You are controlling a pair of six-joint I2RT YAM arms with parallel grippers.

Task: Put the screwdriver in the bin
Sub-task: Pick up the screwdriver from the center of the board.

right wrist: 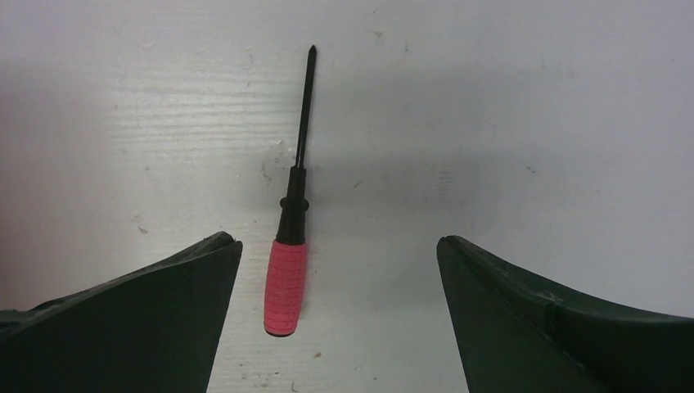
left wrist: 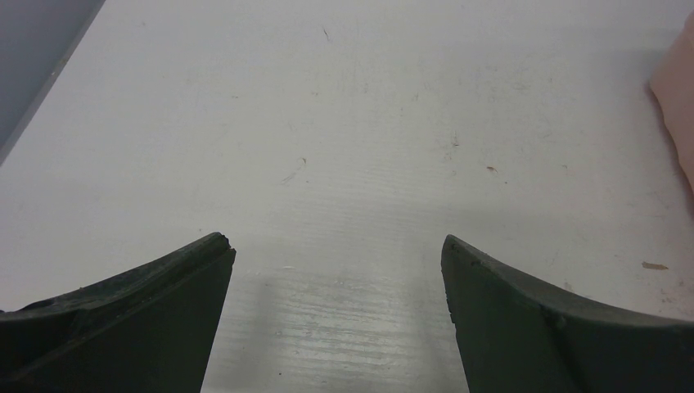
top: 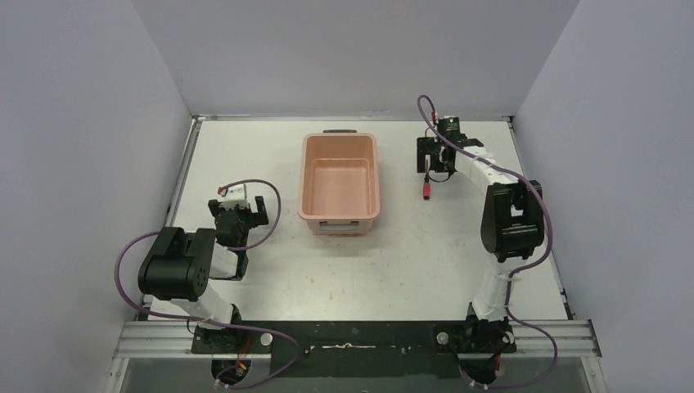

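Here the screwdriver (right wrist: 288,278) lies flat on the surface (right wrist: 532,123), right of the bin (top: 301,184), inside the wide-apart right claw (right wrist: 340,241) but off-centre; closing may push it sideways. The left claw (left wrist: 338,241) is apart too, empty.

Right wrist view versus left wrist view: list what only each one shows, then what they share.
Only the right wrist: the screwdriver, lying flat on the table inside the open right gripper, untouched. Only the left wrist: a pink edge of the bin at the picture's right side, beyond the left gripper. Both: white table and a wide-open gripper holding nothing.
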